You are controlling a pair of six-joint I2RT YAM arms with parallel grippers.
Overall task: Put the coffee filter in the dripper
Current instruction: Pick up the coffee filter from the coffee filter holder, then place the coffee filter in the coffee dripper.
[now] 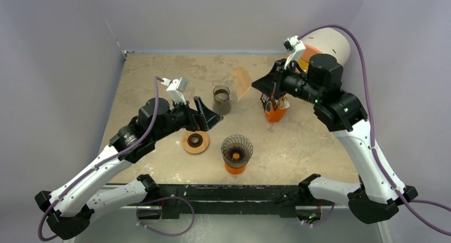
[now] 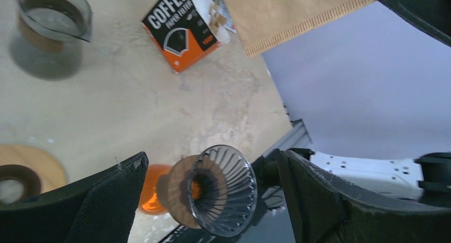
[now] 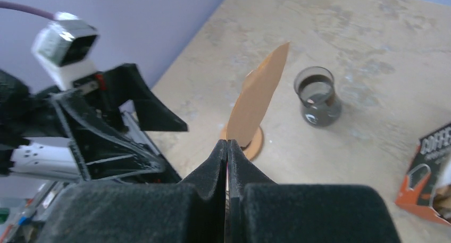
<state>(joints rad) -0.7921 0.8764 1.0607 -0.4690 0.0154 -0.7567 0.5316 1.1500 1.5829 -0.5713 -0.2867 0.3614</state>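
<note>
Right wrist: right gripper (image 3: 227, 147) pinches flat tan paper filter (image 3: 258, 102) — mid-carry, next passing it to the left gripper; left gripper (image 2: 211, 158) wide.

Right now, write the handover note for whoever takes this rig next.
Right jaws: shut on the brown paper coffee filter, which is folded flat and held in the air over the far middle of the table.
Left jaws: open and empty, hovering near the wooden ring.
Dripper: upright at near centre, with no filter in it.
Filter pack: below the right arm.
Glass server: beyond the dripper.
Done: one filter is in the grip.
Left: pass it to the left jaws, carry it to the dripper, seat it in the cone, release.
</note>
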